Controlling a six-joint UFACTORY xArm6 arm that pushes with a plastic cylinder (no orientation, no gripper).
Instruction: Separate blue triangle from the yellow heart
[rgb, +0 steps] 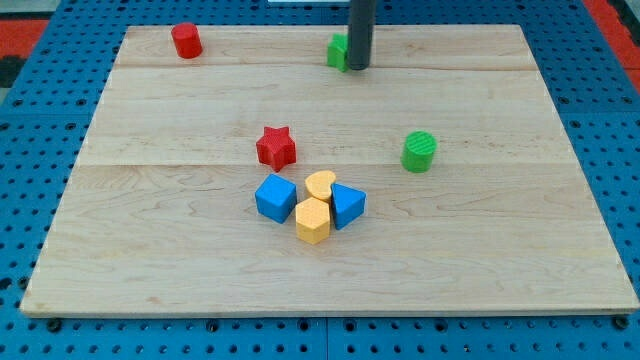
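Blue triangle (347, 205) touching yellow heart (320, 185) on smooth wooden board (500, 250); no claw, my tip (358, 66) far up-view.

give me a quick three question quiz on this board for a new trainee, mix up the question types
1. True or false: the blue triangle touches the yellow heart.
2. Which block sits right beside my tip? A) red star B) green block C) blue cube
3. Fill in: the cluster near the board's middle holds ___ blocks.

Key
1. True; they sit pressed together, the triangle on the heart's right in the view.
2. B; the green block at the view's top is partly hidden behind the rod, far from the cluster.
3. Four: blue cube, yellow heart, yellow hexagon, blue triangle. The red star stands just apart.
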